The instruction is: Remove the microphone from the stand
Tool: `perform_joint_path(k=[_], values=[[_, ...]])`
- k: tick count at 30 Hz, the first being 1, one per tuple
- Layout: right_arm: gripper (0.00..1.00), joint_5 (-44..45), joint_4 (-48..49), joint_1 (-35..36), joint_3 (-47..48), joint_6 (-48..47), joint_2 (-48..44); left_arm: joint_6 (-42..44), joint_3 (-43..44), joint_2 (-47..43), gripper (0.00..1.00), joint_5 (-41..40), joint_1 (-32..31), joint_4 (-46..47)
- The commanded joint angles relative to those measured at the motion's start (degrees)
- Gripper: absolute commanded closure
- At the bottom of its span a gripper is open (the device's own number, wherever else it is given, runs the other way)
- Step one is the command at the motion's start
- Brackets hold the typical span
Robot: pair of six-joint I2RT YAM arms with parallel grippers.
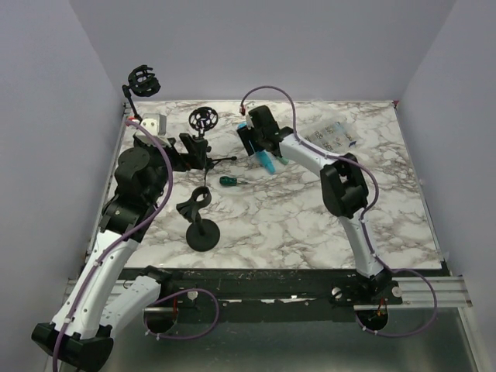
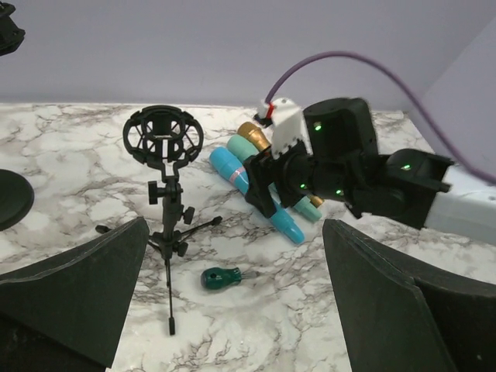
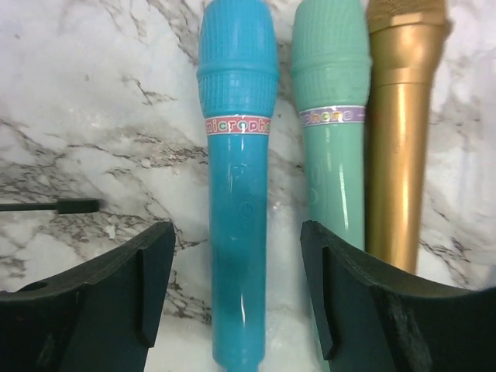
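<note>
One blue microphone (image 3: 236,194) between right end effector (image 3: 235,260) fingers (image 3: 116,291)

Gold mic (image 3: 403,116) head cropped at top, green mic (image 3: 332,155) btm behind right gripper (image 3: 236,232), round stand base (image 2: 15,200) cut by left edge, clear packet (image 1: 329,136) contents too small to tell

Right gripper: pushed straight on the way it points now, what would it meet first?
The right gripper would likely meet the blue microphone first; it lies centred between the open jaws on the table. How far off is unclear.
</note>
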Motion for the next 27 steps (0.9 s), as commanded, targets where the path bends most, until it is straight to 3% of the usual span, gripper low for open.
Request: perform_joint_path(k=[1,5,10,16,20,27], values=[[0.27,1.0,-3.3,-0.3,0.0,3.6,-9.7,2.7,-2.1,-0.7,0.01,-2.7,0.5,3.7],[0.27,-0.7,-3.2,-0.3,-9.6,13.2,-18.3,4.4,-3.8,-1.1,0.01,-4.1,0.5,6.0],[0.26,-15.5,13.7,0.1,-36.5,22.0,-33.7,5.8,-4.1,-0.6,0.01,-5.6,0.8,6.6],[0.22,-17.1,23.6,0.5,-57.8,26.9,-48.9,5.9,-3.2,1.6,0.01,-7.2,1.3,6.0],[0.21,-19.1,26.5,0.5,-64.2,25.1,-54.3,1.9,2.5,4.7,0.01,-3.6,3.9,1.2],[0.20,-21.0,31.3,0.5,-70.4,24.0,-58.6,-6.9,12.6,10.2,0.01,6.2,16.4,-3.7]])
